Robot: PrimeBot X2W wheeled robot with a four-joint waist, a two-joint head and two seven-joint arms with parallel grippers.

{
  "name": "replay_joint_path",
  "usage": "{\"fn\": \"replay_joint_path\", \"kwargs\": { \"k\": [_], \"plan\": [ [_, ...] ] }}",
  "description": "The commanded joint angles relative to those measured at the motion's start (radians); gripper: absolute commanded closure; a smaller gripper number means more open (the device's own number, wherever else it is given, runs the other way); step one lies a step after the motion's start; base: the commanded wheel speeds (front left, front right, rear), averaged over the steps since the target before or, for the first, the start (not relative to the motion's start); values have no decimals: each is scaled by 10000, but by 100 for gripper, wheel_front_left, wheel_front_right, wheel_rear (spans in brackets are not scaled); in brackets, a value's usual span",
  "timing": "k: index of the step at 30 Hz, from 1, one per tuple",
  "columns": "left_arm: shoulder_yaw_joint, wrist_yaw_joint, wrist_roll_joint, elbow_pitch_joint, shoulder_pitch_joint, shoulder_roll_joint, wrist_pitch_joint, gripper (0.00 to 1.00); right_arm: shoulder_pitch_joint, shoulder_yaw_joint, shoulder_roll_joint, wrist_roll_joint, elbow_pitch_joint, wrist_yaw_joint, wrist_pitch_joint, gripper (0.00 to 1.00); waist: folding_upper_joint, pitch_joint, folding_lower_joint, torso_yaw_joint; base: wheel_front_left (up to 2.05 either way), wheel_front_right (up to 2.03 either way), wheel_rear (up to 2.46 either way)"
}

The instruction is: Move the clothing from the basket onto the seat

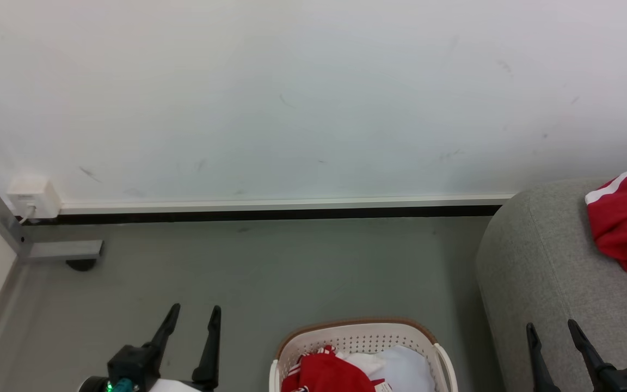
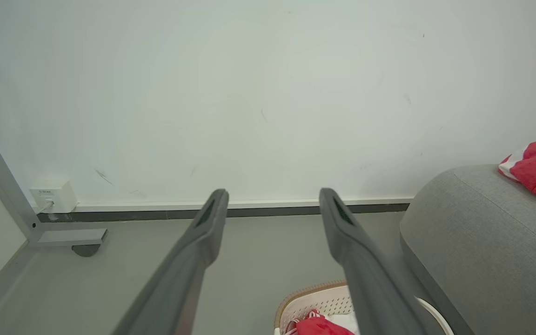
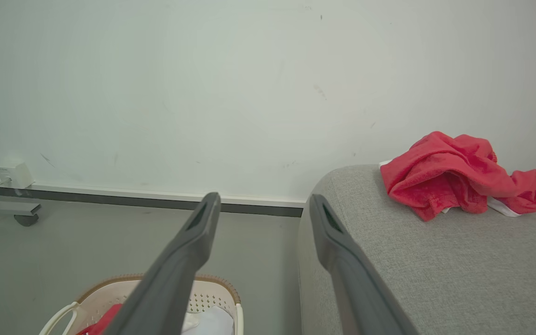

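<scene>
Holding left jaws and right jaws open and empty, we stand ready for clothing (image 1: 324, 375) in the basket (image 1: 357, 325) between them; one red garment (image 1: 626, 218) already lies on the seat (image 1: 542, 283) beyond our right jaws.

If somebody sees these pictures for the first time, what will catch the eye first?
The crumpled red garment lying on the grey seat, at the right, stands out most against the pale wall. Next comes the cream basket on the floor at the bottom centre, holding a second red garment and a white cloth. The left gripper and the right gripper rise open at the lower corners, holding nothing.
</scene>
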Motion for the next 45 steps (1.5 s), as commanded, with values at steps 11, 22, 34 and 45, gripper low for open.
{"fn": "replay_joint_path", "kwargs": {
  "k": [11,22,34,45],
  "plan": [
    [507,-426,495,179,52,-287,-9,0,19,81,-5,108,62,-22,2,0,-1,27,1,-110,0,0,0],
    [583,-742,882,439,-285,-460,-9,0,-458,358,-6,86,-57,-22,2,0,-1,330,1,-836,0,0,0],
    [-289,-830,1767,2944,-2818,-304,528,0,-2591,1510,-1,425,-661,-22,3,0,-1,2908,1,-2887,0,0,0],
    [-1327,-1076,2580,5294,-5128,-59,2644,0,-4152,1994,0,1353,-1542,-22,3,0,-1,5513,1,-3739,0,0,0]
  ]
}}
